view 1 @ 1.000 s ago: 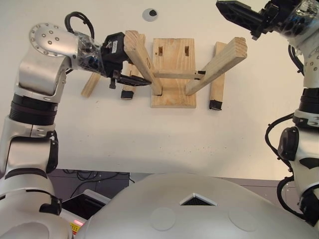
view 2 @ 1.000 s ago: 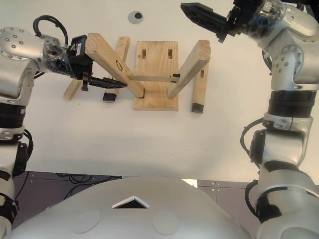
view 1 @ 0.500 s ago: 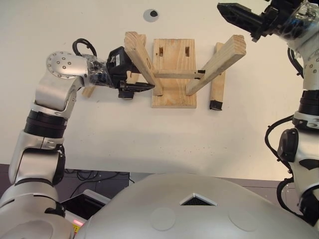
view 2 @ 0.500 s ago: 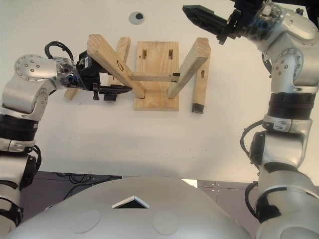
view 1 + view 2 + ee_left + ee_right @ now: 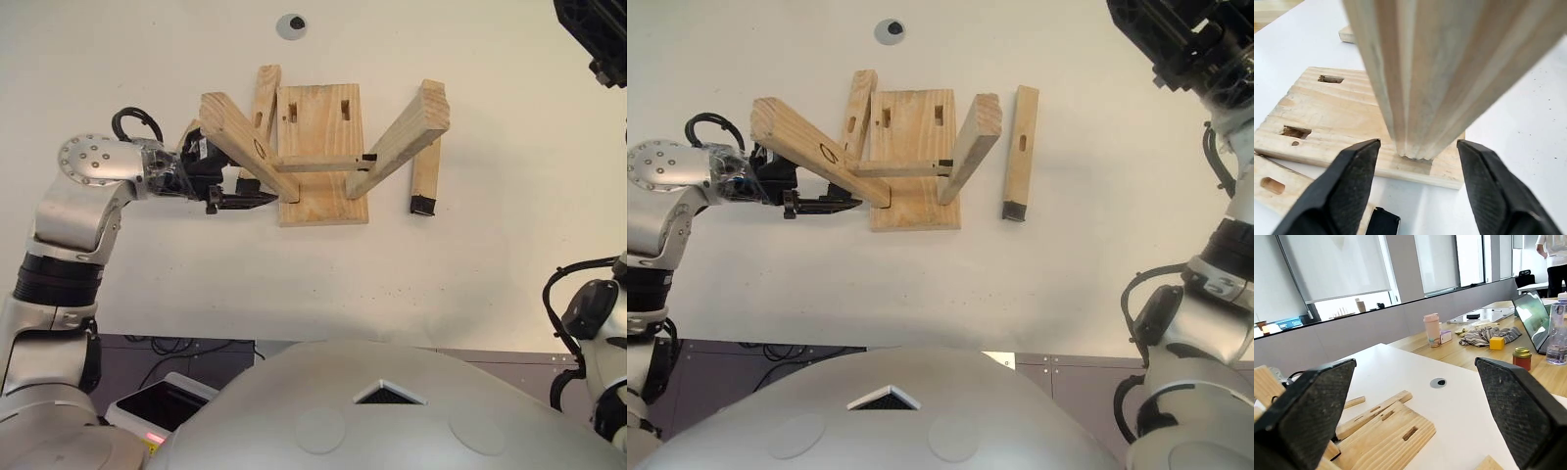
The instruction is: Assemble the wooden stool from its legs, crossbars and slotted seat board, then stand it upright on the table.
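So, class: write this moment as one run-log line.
left gripper: jaws open astride slanted leg | right gripper: jaws open, raised clear | seat board: flat on table

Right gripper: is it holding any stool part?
No, the right gripper is wide open, with nothing between its fingers.

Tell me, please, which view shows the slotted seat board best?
The left eye view: the seat board lies almost whole, seen from above, with both free slots plain. The right eye view matches it. The left wrist view shows one part close up, behind a leg. The right wrist view catches one end at a low angle.
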Controlling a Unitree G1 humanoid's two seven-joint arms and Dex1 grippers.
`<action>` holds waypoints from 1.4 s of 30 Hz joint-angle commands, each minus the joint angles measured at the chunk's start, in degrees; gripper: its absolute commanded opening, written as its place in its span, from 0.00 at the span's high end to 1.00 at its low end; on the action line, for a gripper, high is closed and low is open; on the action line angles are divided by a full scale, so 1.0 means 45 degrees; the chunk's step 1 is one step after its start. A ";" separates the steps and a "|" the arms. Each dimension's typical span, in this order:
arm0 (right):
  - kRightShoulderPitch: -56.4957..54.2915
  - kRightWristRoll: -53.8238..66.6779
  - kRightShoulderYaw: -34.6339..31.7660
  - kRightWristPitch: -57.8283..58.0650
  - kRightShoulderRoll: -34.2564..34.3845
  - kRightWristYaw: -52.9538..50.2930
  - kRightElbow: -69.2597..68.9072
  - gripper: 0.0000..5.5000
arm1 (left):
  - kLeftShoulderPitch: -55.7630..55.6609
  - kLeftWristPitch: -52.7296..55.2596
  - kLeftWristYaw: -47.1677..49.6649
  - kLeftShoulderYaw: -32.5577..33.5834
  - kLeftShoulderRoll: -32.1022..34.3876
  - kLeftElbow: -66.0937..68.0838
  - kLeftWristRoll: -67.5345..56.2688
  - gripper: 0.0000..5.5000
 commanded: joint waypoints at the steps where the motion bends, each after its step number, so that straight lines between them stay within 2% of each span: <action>1: 0.2658 0.0997 0.0445 0.1409 -0.2232 0.2851 -0.2113 0.18 | 0.0603 -0.0189 -0.0902 0.0669 0.1398 0.0167 0.0292 0.37; 4: 0.4913 0.1823 0.0910 0.2265 -0.2991 0.4060 -0.4491 0.18 | -0.0012 -0.0906 -0.0557 0.1195 0.1772 0.1749 0.1099 0.37; 7: 0.5234 0.2449 0.2000 0.2720 -0.2344 0.3309 -0.6055 0.18 | -0.1548 -0.1627 0.1881 0.1424 -0.0039 0.3120 0.1931 0.37; 9: 0.4975 0.2274 0.3134 0.2710 -0.1477 0.2305 -0.6341 0.18 | -0.1827 -0.1306 0.3159 0.1502 -0.1578 0.2935 0.1582 0.37; 13: 0.4388 0.1440 0.4559 0.2330 -0.0354 0.0953 -0.5751 0.18 | -0.0806 0.0088 0.3591 0.1515 -0.3232 0.1035 -0.0148 0.37; 16: 0.3788 0.0389 0.4759 0.1469 0.0157 0.0166 -0.4349 0.18 | 0.0149 0.1647 0.3354 0.1316 -0.3780 -0.1253 -0.1968 0.37; 18: 0.3235 -0.0282 0.4653 0.0972 0.0226 -0.0307 -0.3333 0.18 | 0.0339 0.2213 0.4061 0.1167 -0.4507 -0.2309 -0.2573 0.37; 24: 0.2470 -0.1978 0.5011 -0.0480 0.0014 -0.0208 -0.1849 0.18 | 0.0593 0.2672 0.5146 -0.0480 -0.6021 -0.3802 -0.2589 0.37; 26: 0.2569 -0.2248 0.5148 -0.0729 0.0008 -0.0078 -0.1866 0.18 | 0.0601 0.2568 0.5180 -0.0608 -0.6021 -0.3554 -0.2360 0.37; 29: 0.2980 -0.2328 0.4835 -0.0877 -0.0433 0.0357 -0.1978 0.18 | 0.0668 0.2454 0.4646 0.0009 -0.4990 -0.3292 -0.2183 0.37; 32: 0.3679 -0.2206 0.4469 -0.0882 -0.1394 0.1455 -0.2083 0.18 | 0.0016 0.2124 0.3794 0.1299 -0.3592 -0.2078 -0.2075 0.37; 35: 0.4812 -0.1589 0.4453 -0.0281 -0.2502 0.2921 -0.2912 0.18 | -0.2273 0.1151 0.3737 0.2324 -0.3001 0.1384 -0.1341 0.37; 37: 0.5318 -0.1104 0.4800 0.0624 -0.2828 0.3256 -0.3712 0.18 | -0.3666 -0.0208 0.4328 0.2029 -0.3251 0.4027 0.0016 0.37; 42: 0.5854 -0.1363 0.7105 0.2566 -0.2891 0.2780 -0.5309 0.18 | -0.6104 -0.5311 0.6927 -0.0089 -0.4725 1.1401 0.4452 0.37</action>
